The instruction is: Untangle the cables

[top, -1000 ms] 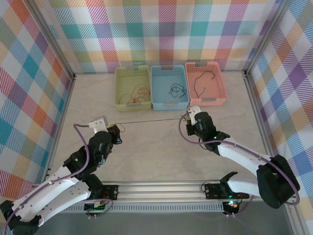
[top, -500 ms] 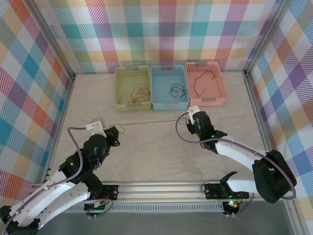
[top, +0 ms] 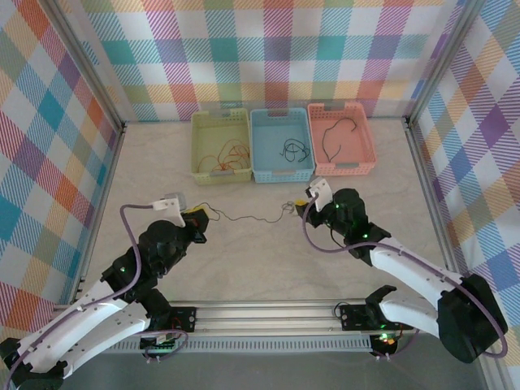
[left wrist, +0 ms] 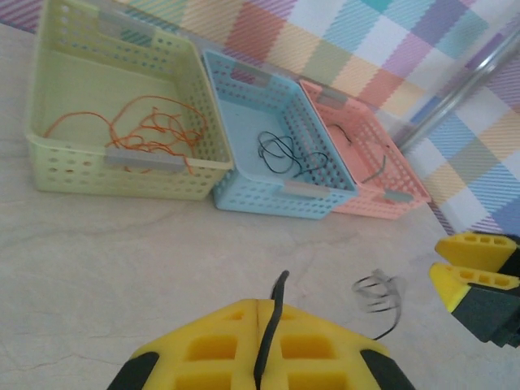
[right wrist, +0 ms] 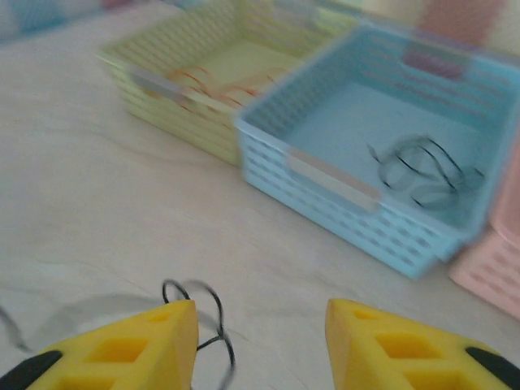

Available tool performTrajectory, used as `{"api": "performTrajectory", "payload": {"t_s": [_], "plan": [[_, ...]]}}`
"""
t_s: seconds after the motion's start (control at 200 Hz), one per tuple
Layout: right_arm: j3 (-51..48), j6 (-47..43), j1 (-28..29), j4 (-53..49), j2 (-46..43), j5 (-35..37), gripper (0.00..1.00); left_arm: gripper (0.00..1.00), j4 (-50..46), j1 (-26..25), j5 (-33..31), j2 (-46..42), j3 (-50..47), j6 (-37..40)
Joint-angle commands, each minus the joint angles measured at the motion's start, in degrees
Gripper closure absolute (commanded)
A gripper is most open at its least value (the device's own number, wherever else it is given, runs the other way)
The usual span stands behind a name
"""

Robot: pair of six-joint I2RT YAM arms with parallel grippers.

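A thin dark cable [top: 244, 218] hangs slack over the table between the two arms. My left gripper [top: 198, 216] is shut on its left end; in the left wrist view the black cable [left wrist: 270, 318] runs up the seam between the closed yellow fingers [left wrist: 203, 351]. The cable's free end curls into a small coil [left wrist: 379, 291] [right wrist: 201, 311] in the air beside my right gripper [top: 312, 198]. That gripper [right wrist: 260, 325] is open with nothing between its fingers. More cables lie in the baskets: orange-red ones [top: 229, 154], a black one [top: 294, 149] and a dark one [top: 331, 138].
Three baskets stand in a row at the back: green [top: 200, 143], blue [top: 258, 145] and pink [top: 367, 138]. Checked walls close in the table on three sides. A metal rail [top: 268, 313] runs along the near edge between the arm bases.
The right gripper has opened and let go of the cable. The cable, stretched taut between both grippers before, now hangs slack with its right end coiled. The left gripper still holds its end.
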Motion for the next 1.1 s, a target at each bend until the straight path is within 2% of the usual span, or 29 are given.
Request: {"api": "performTrajectory", "payload": {"t_s": [0.0,0.115,0.265,0.365,0.485,0.575,0.7,0.81,0.995,1.095], "plan": [[0.9,-2.1,1.4,6.1,0.3,-18.1,0.53,1.00,4.2,0.0,6.2,1.1,0.1,2.3],[6.0,-6.6,5.7,1.6,4.2,-23.5,0.51,1.00,6.0,0.0,9.9,1.8,-0.1,3.0],[8.2,-9.5,8.2,4.2,8.3,-28.9,0.46,1.00,8.2,0.0,14.0,3.2,-0.3,3.9],[11.3,-13.5,10.2,2.0,11.8,-33.1,0.42,1.00,9.6,-0.1,17.2,4.1,-0.5,4.6],[14.8,-15.6,11.6,1.2,16.4,-32.6,0.40,1.00,11.0,0.0,20.5,4.4,-0.6,4.9],[15.8,-15.6,11.8,4.2,19.9,-31.6,0.40,1.00,11.8,-0.1,22.7,4.6,-0.6,5.0],[17.8,-14.4,12.4,6.2,24.4,-34.3,0.41,1.00,12.0,-0.2,22.9,4.7,-0.6,5.1],[20.1,-14.9,14.4,5.9,28.2,-32.1,0.43,1.00,12.6,-0.3,24.1,4.9,-0.7,5.1],[22.9,-11.7,15.1,6.7,32.5,-21.6,0.55,1.00,12.5,-0.5,22.5,3.0,-1.1,5.4],[23.5,-11.1,14.8,8.5,34.7,-17.0,0.61,1.00,13.2,-0.7,24.5,3.0,-1.0,5.4]]}}
